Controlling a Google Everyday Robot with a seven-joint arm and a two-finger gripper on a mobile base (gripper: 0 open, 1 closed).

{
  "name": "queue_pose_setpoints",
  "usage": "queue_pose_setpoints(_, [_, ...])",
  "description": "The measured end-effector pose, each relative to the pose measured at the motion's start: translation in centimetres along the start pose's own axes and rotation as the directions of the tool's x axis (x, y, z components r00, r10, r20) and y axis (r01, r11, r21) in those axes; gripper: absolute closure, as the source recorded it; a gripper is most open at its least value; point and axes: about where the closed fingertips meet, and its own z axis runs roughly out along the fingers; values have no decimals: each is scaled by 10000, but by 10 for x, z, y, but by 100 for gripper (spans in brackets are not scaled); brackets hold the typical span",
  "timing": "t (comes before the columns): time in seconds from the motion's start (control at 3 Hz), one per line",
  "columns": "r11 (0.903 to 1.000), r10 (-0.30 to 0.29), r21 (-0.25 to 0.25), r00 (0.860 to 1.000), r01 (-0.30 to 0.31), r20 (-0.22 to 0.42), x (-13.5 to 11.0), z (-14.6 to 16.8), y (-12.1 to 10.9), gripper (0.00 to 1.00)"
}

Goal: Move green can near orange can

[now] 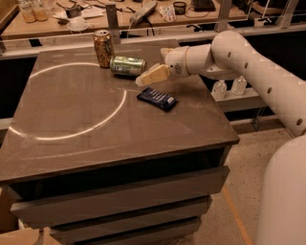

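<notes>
The green can [127, 65] lies on its side at the back of the dark table [71, 139]. The orange can [103, 48] stands upright just behind and left of it, a small gap apart. My gripper [149, 72] hovers just right of the green can's end. It is open and holds nothing. One cream finger [152, 75] points down and left toward the table, near the can but apart from it.
A dark blue snack packet [157, 98] lies flat in front of the gripper. A bright ring of light crosses the tabletop. Small bottles [220, 89] stand on a ledge to the right. A cluttered counter [143, 14] runs behind the table.
</notes>
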Motion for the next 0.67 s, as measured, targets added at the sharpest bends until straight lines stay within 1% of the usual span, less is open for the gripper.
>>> queue_pose_setpoints(0.33, [9979,78,643,9998,-65,-207,13,-42,-1,0])
queue_pose_setpoints(0.67, [9979,79,641,9998,-65,-207,13,-42,-1,0])
